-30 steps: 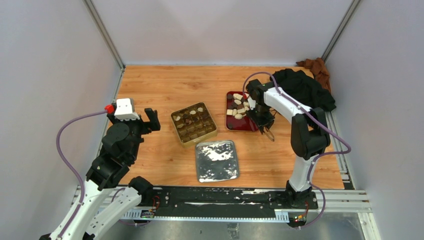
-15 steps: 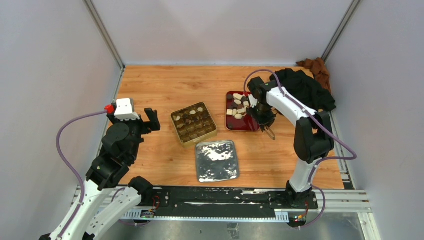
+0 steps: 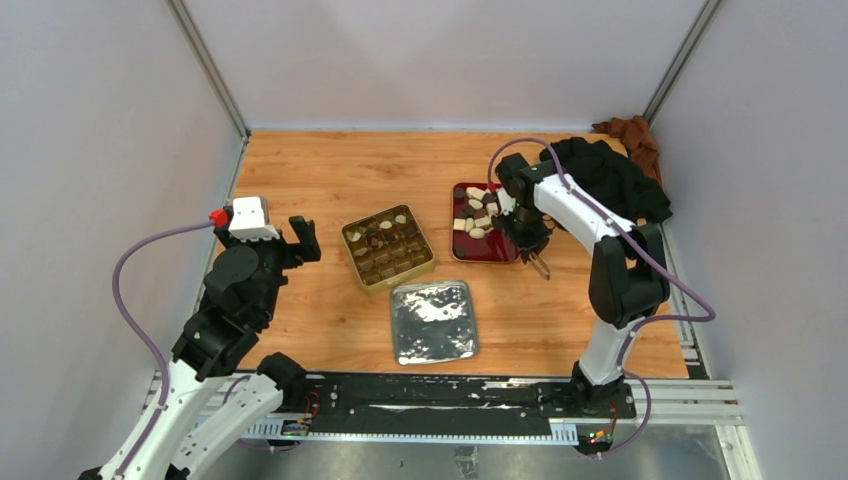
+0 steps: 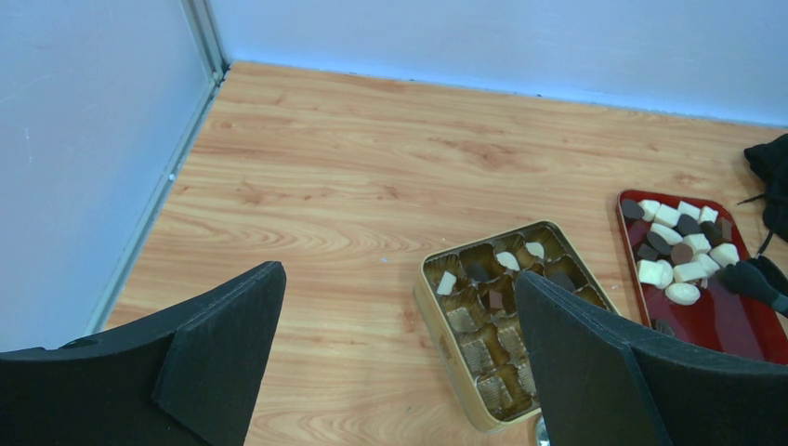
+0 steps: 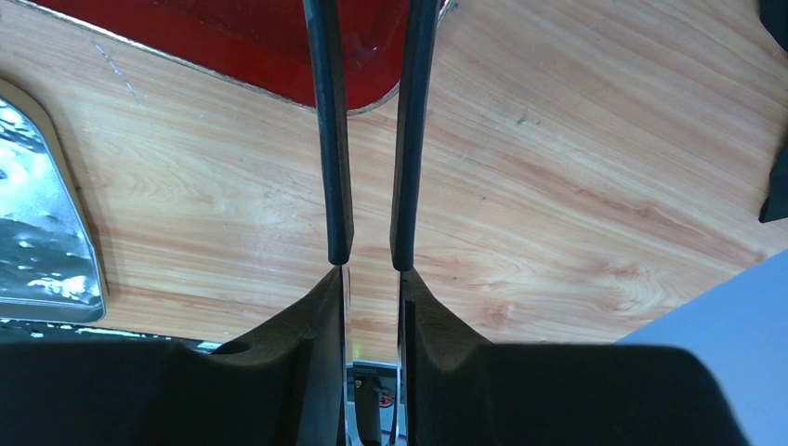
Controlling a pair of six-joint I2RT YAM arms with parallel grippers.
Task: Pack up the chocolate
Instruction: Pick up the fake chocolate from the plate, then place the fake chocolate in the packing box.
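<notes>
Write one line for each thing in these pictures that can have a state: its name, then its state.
gold tin, open, only a few compartments filled
silver tray, flat on the table, apart from the tin
red tray, holding loose chocolate
left gripper, open, holding nothing
right gripper, jaws narrow over the red tray's edge, grip unclear

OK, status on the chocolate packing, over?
Left gripper open. Right gripper shut on tongs at red tray. Chocolate mostly there, few in gold tin. No obstruction seen.
</notes>
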